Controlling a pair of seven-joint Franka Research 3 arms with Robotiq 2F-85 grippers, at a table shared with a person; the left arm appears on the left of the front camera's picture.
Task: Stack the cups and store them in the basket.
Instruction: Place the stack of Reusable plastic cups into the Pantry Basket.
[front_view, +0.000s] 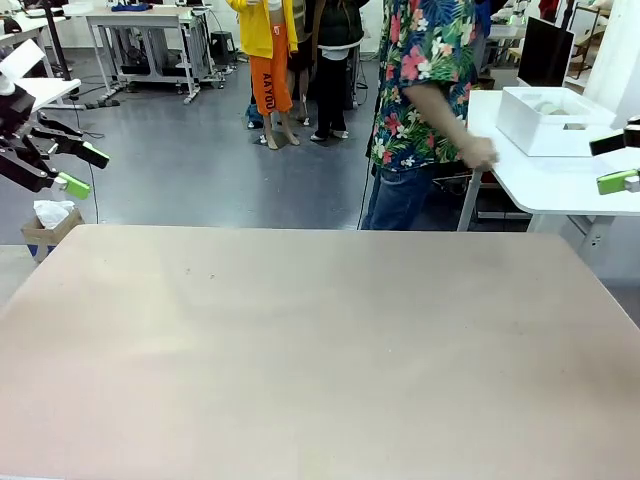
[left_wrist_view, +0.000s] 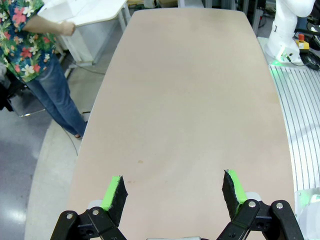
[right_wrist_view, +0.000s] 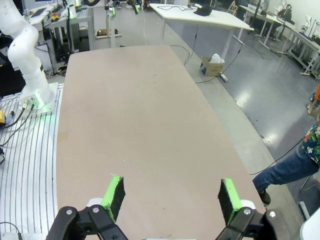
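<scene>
The basket (front_view: 545, 128), a white rectangular bin, stands on a white side table (front_view: 560, 180) at the far right, beyond my work table. Pale shapes lie inside it, too small to identify, and the cups are out of view. A person in a flowered shirt (front_view: 425, 70) stands by that side table with a hand (front_view: 480, 152) close to the basket's near corner. My left gripper (front_view: 84, 170) (left_wrist_view: 174, 192) hangs open at the far left, holding nothing. My right gripper (front_view: 615, 163) (right_wrist_view: 170, 195) is open at the far right, in front of the side table.
The tan work table (front_view: 320, 340) spreads bare between both arms. A cardboard box with paper (front_view: 50, 225) sits on the floor past its left corner. The arms' white bases (left_wrist_view: 285, 30) (right_wrist_view: 27, 55) stand beside the table's near edge.
</scene>
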